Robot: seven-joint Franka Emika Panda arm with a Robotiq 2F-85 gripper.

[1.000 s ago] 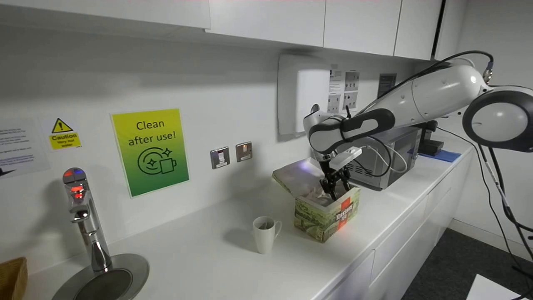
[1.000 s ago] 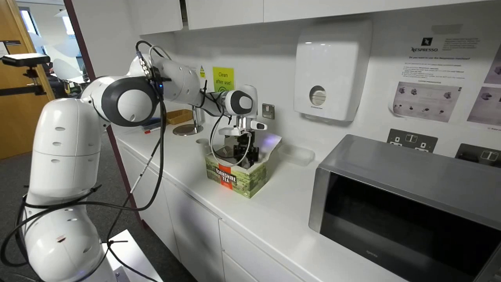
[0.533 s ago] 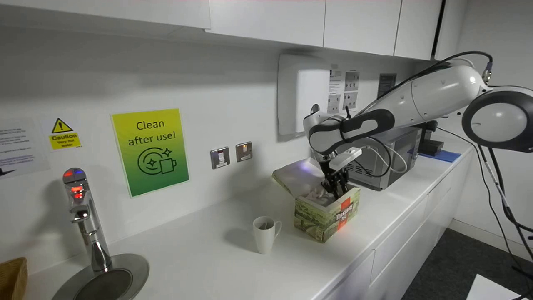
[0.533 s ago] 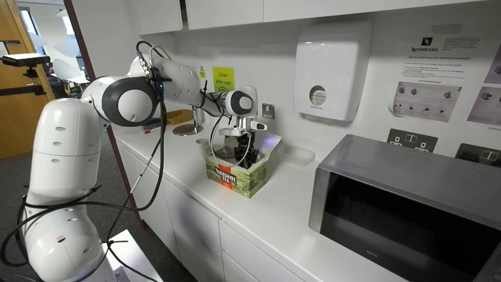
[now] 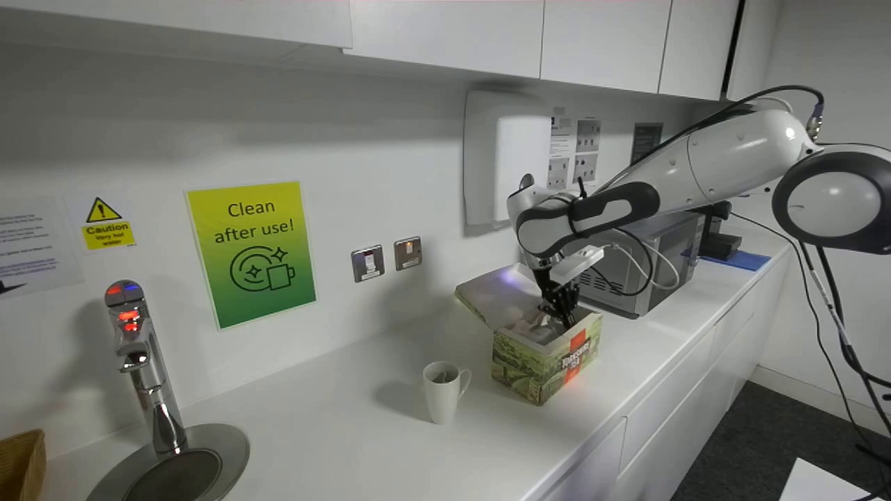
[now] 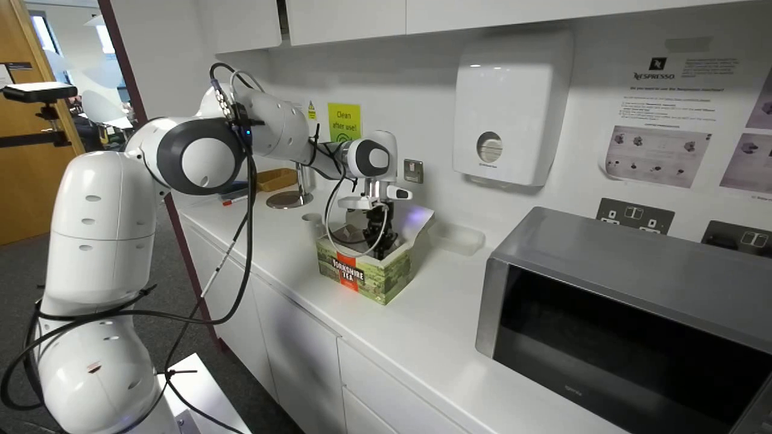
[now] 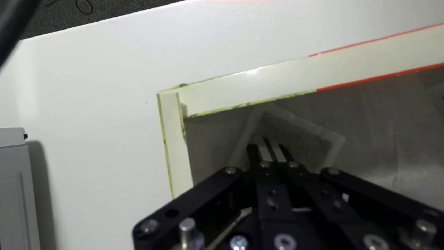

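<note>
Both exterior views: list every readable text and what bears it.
"Clean after use!": yellow-green poster.
"! Caution Very hot water": yellow warning sticker.
"YORKSHIRE TEA": green cardboard box.
"NESPRESSO", "Do you want to use the Nespresso": white paper notice.
Too small or blurred: notice's other print; markings on grey microwave, white dispenser, white sheet beside sticker.

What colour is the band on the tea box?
The band is red-orange, clearest in an exterior view.
</note>
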